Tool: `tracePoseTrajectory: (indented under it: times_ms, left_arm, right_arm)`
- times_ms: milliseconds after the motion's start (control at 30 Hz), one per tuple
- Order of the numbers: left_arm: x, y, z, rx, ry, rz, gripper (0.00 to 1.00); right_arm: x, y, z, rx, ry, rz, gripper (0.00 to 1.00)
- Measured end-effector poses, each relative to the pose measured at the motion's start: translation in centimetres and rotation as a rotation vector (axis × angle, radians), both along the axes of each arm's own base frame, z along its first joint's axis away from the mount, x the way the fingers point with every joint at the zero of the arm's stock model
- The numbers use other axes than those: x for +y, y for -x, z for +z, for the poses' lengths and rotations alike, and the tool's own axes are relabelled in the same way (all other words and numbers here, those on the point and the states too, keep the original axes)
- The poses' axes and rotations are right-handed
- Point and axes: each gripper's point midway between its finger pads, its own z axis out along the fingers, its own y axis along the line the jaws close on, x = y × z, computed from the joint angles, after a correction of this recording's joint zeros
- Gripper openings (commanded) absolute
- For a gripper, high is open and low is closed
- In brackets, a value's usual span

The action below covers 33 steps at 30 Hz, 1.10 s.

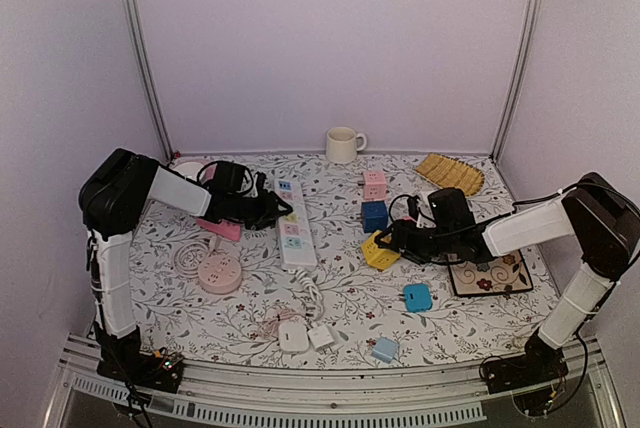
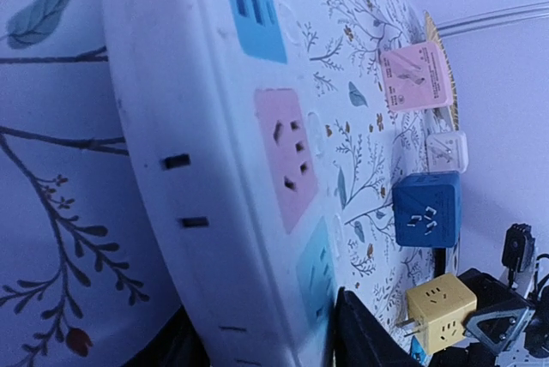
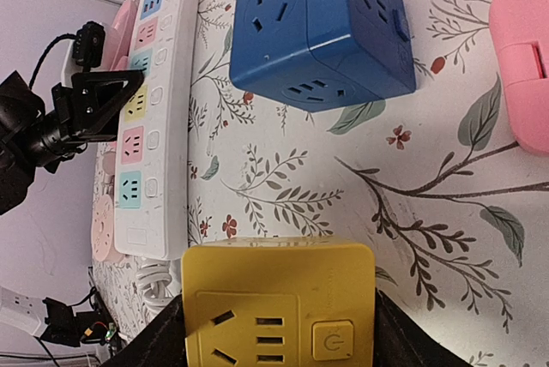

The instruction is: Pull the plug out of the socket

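Note:
The white power strip (image 1: 295, 223) with coloured sockets lies on the flowered cloth left of centre; in the left wrist view the power strip (image 2: 214, 170) fills the frame. My left gripper (image 1: 278, 210) straddles its middle with the fingers (image 2: 369, 341) slightly open beside its sides. The plug, a yellow cube (image 1: 380, 251), sits apart from the strip at centre right, its prongs free in the left wrist view (image 2: 439, 311). My right gripper (image 3: 279, 315) straddles the yellow cube (image 3: 279, 298), a finger on each side.
A blue cube (image 1: 374, 215) and a pink cube (image 1: 374, 184) stand behind the yellow one. A mug (image 1: 344, 144) and a yellow woven mat (image 1: 449, 173) sit at the back. A pink round socket (image 1: 220, 273), small adapters (image 1: 293, 336) and a blue adapter (image 1: 417, 297) lie nearer.

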Motion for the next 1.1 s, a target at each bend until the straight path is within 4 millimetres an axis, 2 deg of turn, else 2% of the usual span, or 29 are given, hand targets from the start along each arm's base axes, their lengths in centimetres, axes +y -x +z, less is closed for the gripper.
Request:
tracePoseTrajectory:
  times_ms: [267,433,633,667,767,933,1100]
  left_arm:
    - [0.4,-0.4,-0.2,-0.043,-0.049,-0.007,0.72]
    - [0.5,-0.7,0.2,-0.074,-0.062,-0.01,0.85]
    - [1.0,-1.0,0.6,-0.095,-0.098,0.004,0.92]
    - [1.1,-1.0,0.6,-0.098,-0.105,0.006,0.96]
    - [1.4,-1.0,0.9,-0.101,-0.121,0.009,0.97]
    - [1.8,-0.8,2.5,-0.123,-0.142,0.016,0.97]
    - [2.4,-0.2,6.3,-0.196,-0.139,0.022,0.97]
  right_arm:
    - [-1.1,0.3,-0.7,0.012,0.027,-0.026,0.78]
    - [-1.9,0.2,-0.3,-0.005,0.06,-0.047,0.87]
    - [-2.9,0.2,-0.4,-0.021,0.12,-0.068,0.97]
    - [-3.0,0.2,-0.5,-0.018,0.128,-0.069,0.98]
    - [-3.5,0.2,-0.9,-0.016,0.165,-0.074,1.0]
    - [-4.2,0.0,-0.7,-0.027,0.216,-0.086,0.99]
    - [-4.9,-0.5,0.5,-0.064,0.258,-0.103,0.99]
